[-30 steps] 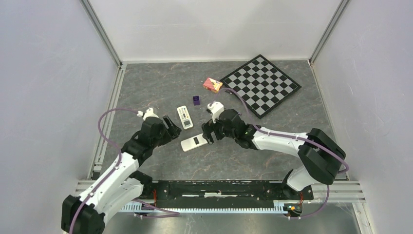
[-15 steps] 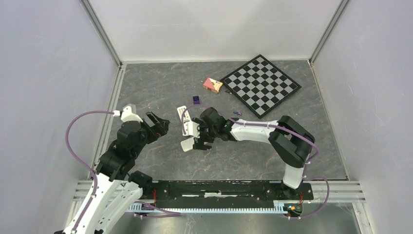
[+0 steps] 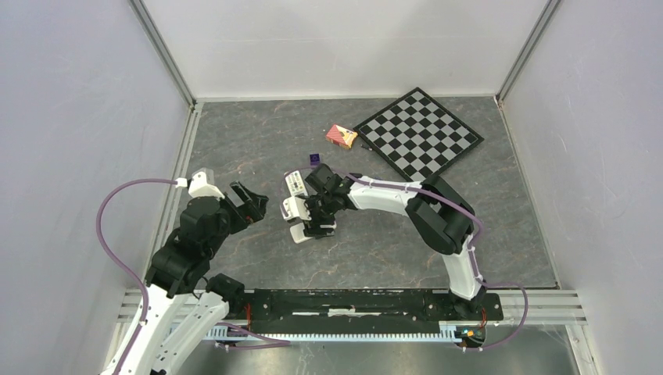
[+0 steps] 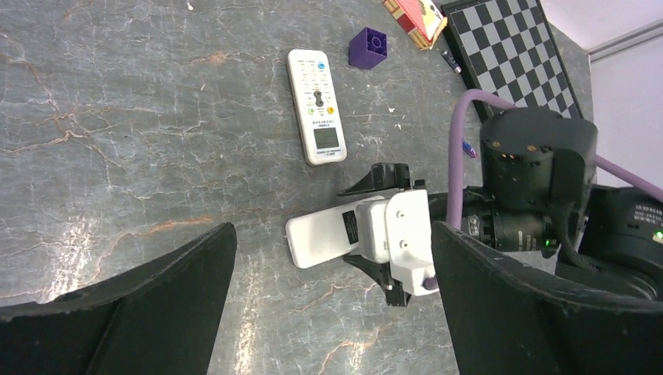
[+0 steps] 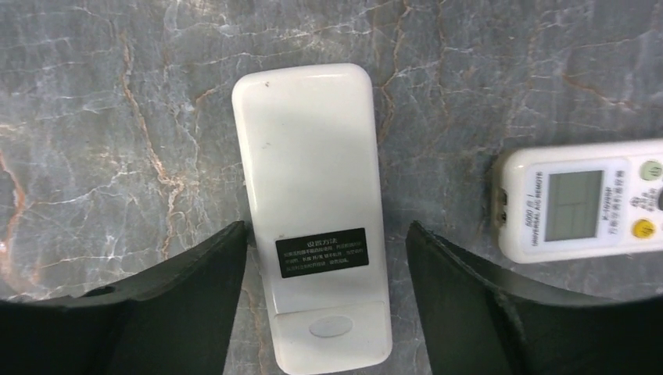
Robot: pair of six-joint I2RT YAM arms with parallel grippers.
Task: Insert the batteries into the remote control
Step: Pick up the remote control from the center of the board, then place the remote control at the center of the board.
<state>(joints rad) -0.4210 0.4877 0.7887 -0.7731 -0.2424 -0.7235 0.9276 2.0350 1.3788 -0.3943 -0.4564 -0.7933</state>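
top view: the slim off-white rectangular remote control (image 3: 299, 233) lies back up, centre-left on the grey marbled tabletop (image 3: 234, 133). its long axis slants near-left to far-right, mostly under the right gripper (image 3: 315, 226). the left gripper (image 3: 253, 201) hangs apart, jaws spread, holding nothing. a white button-faced remote (image 3: 294, 183) lies just behind. farther back sit a purple block (image 3: 314, 158), a red-and-yellow box (image 3: 342, 136) and a chequered board (image 3: 418, 134). bare table lies left and in front.

left wrist: the remote control's rounded end points left, uncovered. one dark purple-blue battery (image 4: 451, 60) lies by the board's edge.

right wrist: the remote control runs straight away, plain end farthest, thumb-dimpled cover nearest. white print on its black label is too small to read. closing fingers (image 5: 195, 273) straddle it, one against a long edge, a gap at the other. print by the neighbouring remote's screen appears to read "universal a/c remote".
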